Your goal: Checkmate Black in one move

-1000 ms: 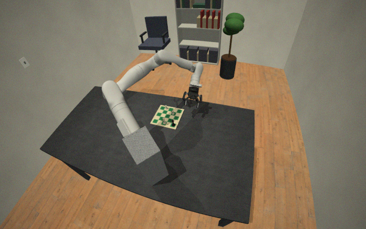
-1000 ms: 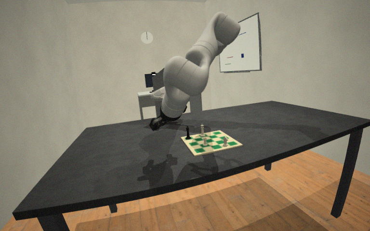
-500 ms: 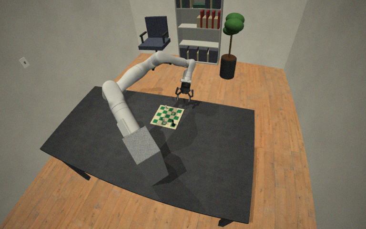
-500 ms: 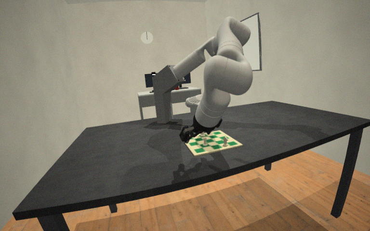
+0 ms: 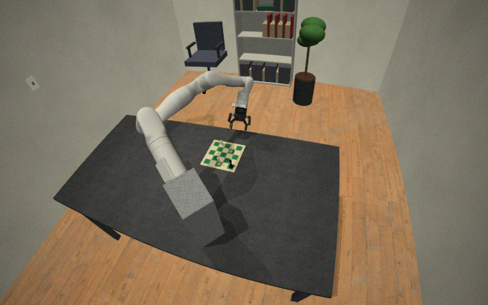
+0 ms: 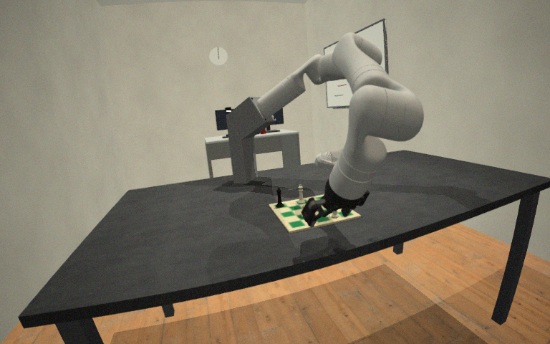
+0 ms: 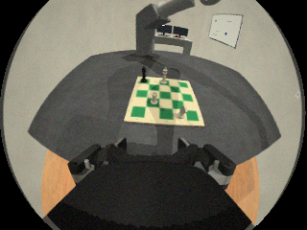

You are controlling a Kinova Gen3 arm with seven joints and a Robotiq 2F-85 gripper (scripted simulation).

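above table edge beside chessboard — gripper spread wide, empty — board lettering unreadable.

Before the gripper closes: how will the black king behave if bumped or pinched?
The black king looks tall on a narrow base, so it is probably apt to tip if nudged high. It stands on a corner square of the board. The open gripper should probably pinch low.

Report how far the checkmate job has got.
Done: nothing on the chessboard looks moved; the black piece and white pieces stand upright. In hand: the open, empty hand hovers beyond the board's edge. Left: pick a white piece, make the mating move, release it upright.
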